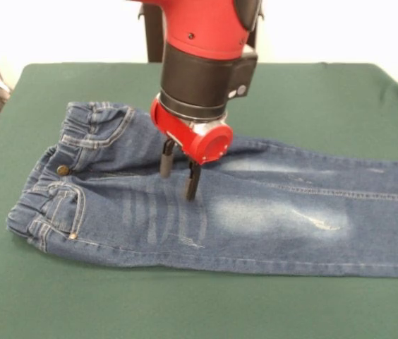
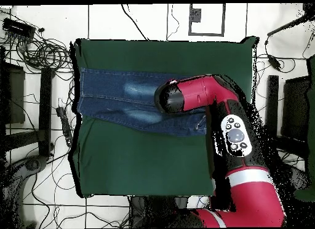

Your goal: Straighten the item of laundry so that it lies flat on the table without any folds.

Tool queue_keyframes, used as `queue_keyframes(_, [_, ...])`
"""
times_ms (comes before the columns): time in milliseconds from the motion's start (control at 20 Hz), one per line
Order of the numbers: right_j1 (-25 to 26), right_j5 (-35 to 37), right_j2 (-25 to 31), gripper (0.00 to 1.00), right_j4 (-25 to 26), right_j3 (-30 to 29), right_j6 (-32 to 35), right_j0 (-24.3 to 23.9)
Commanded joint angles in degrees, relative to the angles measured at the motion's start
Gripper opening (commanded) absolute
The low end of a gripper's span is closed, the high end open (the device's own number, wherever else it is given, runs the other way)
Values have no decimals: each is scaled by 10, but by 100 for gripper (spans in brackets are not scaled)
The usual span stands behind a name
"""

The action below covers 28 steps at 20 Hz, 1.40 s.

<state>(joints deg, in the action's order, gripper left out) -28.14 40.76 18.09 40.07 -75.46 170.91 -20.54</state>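
Across the green table (image 1: 185, 311), slightly toward its near edge from the front camera: blue denim jeans (image 1: 269, 219) spread flat, waistband left. Above the hip area, gripper (image 1: 179, 174) with fingers parted, grasping nothing.

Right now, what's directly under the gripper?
Under the open gripper lie the blue jeans, around the crotch area, flat on the green table. In the overhead view the arm covers that spot, so contact can't be confirmed.

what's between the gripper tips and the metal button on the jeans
Only bare denim. In the front view the gripper hangs open over the upper thigh of the jeans, and the stretch to the button holds just the fly area and front pocket stitching, nothing else.
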Motion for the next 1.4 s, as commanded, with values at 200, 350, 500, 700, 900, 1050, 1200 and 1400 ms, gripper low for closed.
queue_keyframes(200, [-11,-5,-10,100,-1,-94,-81,-2])
queue_keyframes(350, [-14,-6,-11,100,0,-99,-80,-3])
queue_keyframes(500, [-22,-3,-15,100,-2,-108,-78,-3])
queue_keyframes(700, [-34,5,-12,100,-11,-121,-85,-7])
queue_keyframes(900, [-52,10,-10,100,-13,-144,-103,-22])
queue_keyframes(1050, [-46,11,-14,100,-2,-145,-110,-29])
queue_keyframes(1200, [-28,-5,-22,100,21,-138,-110,-36])
queue_keyframes(1400, [-1,-35,-31,100,50,-126,-107,-45])
